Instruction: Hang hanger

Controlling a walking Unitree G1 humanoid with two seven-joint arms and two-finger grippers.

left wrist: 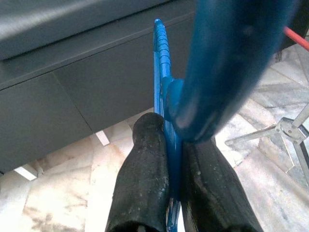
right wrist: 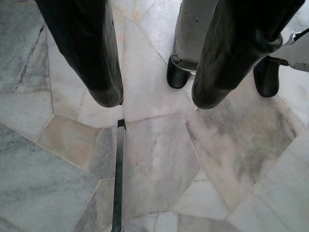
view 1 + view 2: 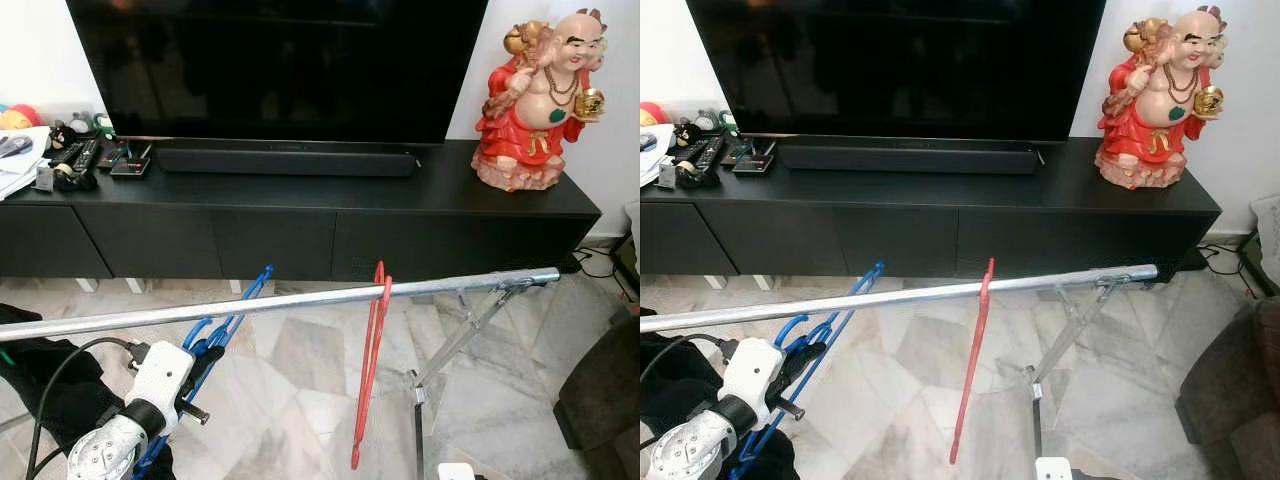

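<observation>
A blue hanger (image 3: 232,322) is tilted up beneath the left part of the silver rail (image 3: 300,301), its top end reaching past the bar. My left gripper (image 3: 203,364) is shut on it low at the left; the left wrist view has both black fingers (image 1: 144,166) pressed on the blue hanger (image 1: 162,72). A red hanger (image 3: 369,372) hangs from the rail near its middle. My right gripper (image 2: 157,99) is open, empty and pointed down at the marble floor.
A black TV console (image 3: 300,215) with a large TV stands behind the rail. A red statue (image 3: 535,100) stands on its right end, remotes (image 3: 80,160) on its left. The rack's folding legs (image 3: 460,340) stand at the right. A dark seat (image 3: 610,400) fills the lower right.
</observation>
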